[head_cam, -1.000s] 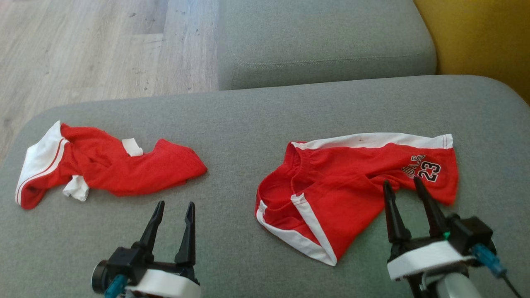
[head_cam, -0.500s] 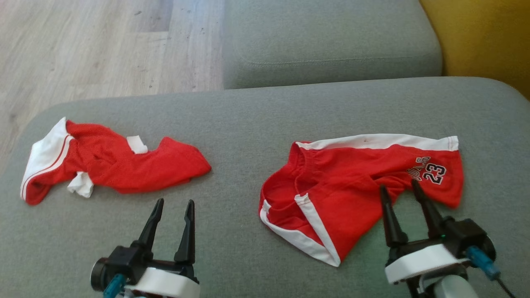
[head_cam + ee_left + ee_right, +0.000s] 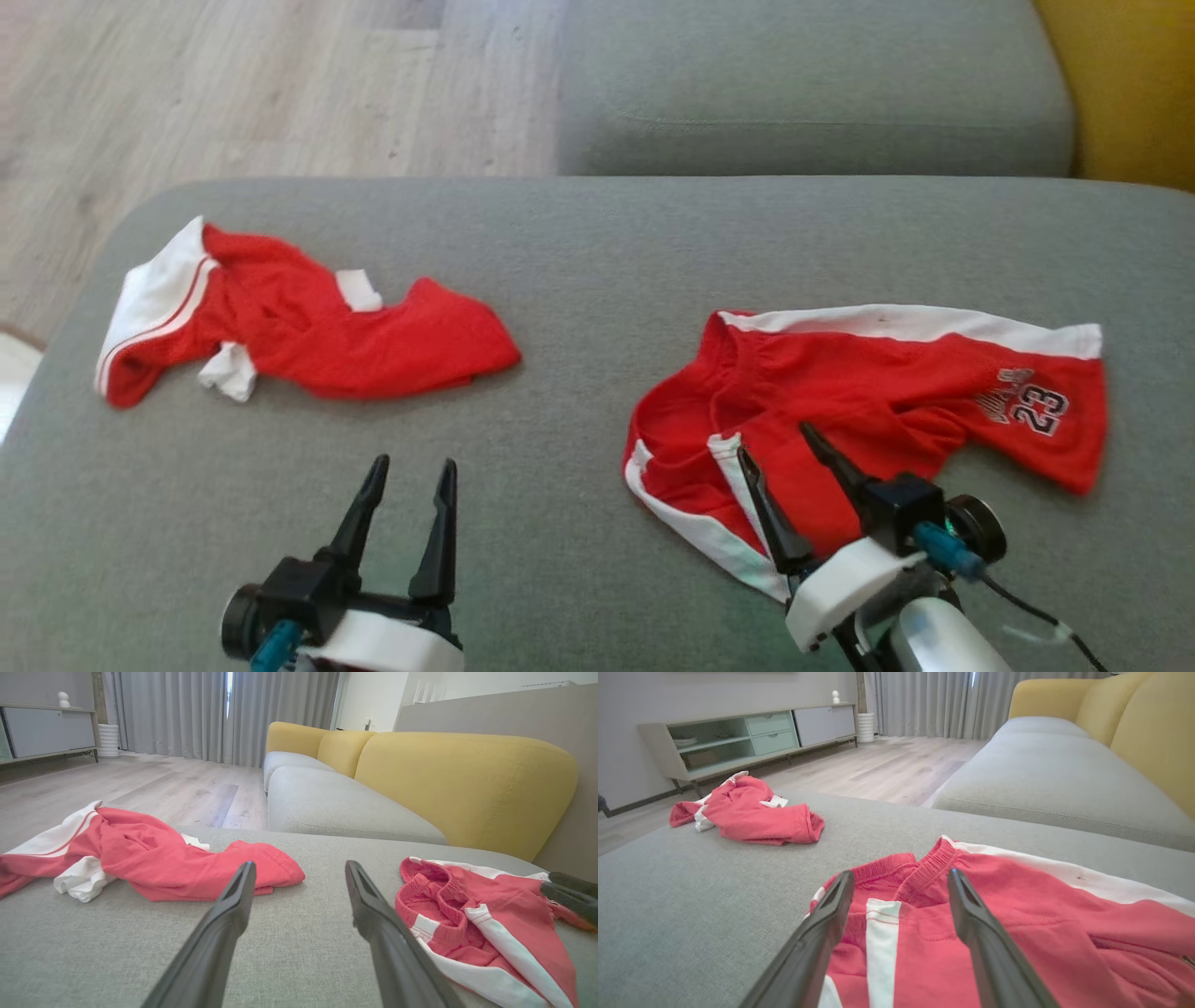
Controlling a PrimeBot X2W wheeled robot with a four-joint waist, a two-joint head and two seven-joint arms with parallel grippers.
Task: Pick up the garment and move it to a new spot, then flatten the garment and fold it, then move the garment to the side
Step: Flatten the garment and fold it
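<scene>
- The red shorts [image 3: 868, 392] lie rumpled on the right half of the grey cushion [image 3: 579, 271]. Their waistband [image 3: 924, 870] faces the cushion's middle, and the leg with the printed number reaches toward its right end. The other leg is doubled toward the cushion's near edge.
- They look like thin knit: light, limp and not fragile (no buttons or zip that I can make out). I expect them to sag and bunch from any single pinch. A shallow nip may lift only the top layer.
- The ribbed waistband is probably the best hold, being thicker and gathered, so it should not slip out of narrow fingers. One grip at each end of it would likely let the legs hang straight for flattening.
- Fabric on fabric will likely drag, so lifting clear of the cushion seems wiser than sliding.
- The right gripper [image 3: 773, 441] is low over the shorts near the cushion's near edge. Its fingers are spread either side of a white stripe [image 3: 880, 933] and hold nothing (I cannot tell whether the tips touch the cloth).
- The left gripper [image 3: 415, 461] has its fingers apart and empty, above bare cushion left of the middle.
- A second red garment [image 3: 317, 327] lies heaped at the cushion's left end, well apart from the shorts.
</scene>
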